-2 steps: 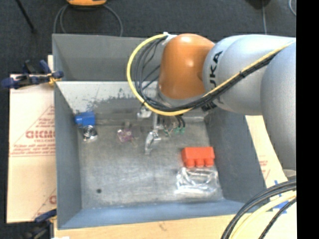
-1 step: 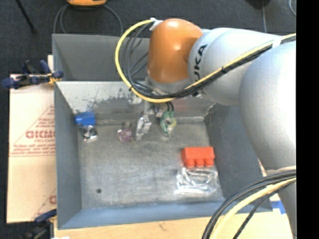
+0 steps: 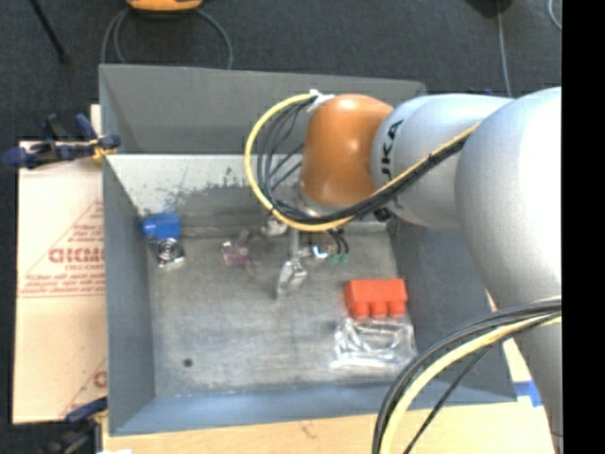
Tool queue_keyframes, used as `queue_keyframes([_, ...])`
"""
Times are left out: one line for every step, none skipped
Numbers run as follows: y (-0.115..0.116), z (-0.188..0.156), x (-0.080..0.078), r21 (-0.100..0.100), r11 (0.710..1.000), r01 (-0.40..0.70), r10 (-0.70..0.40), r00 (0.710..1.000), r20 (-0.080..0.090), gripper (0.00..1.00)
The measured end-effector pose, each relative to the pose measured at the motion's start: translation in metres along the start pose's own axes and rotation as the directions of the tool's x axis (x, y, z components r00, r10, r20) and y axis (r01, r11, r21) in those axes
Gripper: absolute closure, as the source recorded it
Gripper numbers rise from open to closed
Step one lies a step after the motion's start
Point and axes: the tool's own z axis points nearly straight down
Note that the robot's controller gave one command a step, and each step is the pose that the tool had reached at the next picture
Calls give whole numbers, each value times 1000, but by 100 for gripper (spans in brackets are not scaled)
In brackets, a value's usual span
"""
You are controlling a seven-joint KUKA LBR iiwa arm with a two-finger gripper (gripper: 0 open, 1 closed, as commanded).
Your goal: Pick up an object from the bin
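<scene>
Inside the grey metal bin [image 3: 128, 253], nearest at the front right: a clear packet of silvery parts [image 3: 373, 340], with an orange block [image 3: 375, 297] just behind it. Farther in, mid-floor: the gripper [image 3: 291, 277], low over bare metal, between that block and a small pinkish clear piece [image 3: 234, 252] to the left, with a green bit [image 3: 337, 252] just beside on the right. Pincer's width: cannot tell. Farther left, near the wall, a blue-and-silver thing [image 3: 163, 236]. Reaches in from the right: pale arm [image 3: 454, 168], orange wrist cover [image 3: 342, 149], yellow-and-black cable [image 3: 257, 164] looped round it. Beyond the bin, dark floor [image 3: 284, 17].
</scene>
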Motion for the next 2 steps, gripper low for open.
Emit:
queue_keyframes([-44,3,13,0,991,-132,132,991,-5,0])
queue_keyframes([-77,-12,28,1,999,-39,39,999,-7,0])
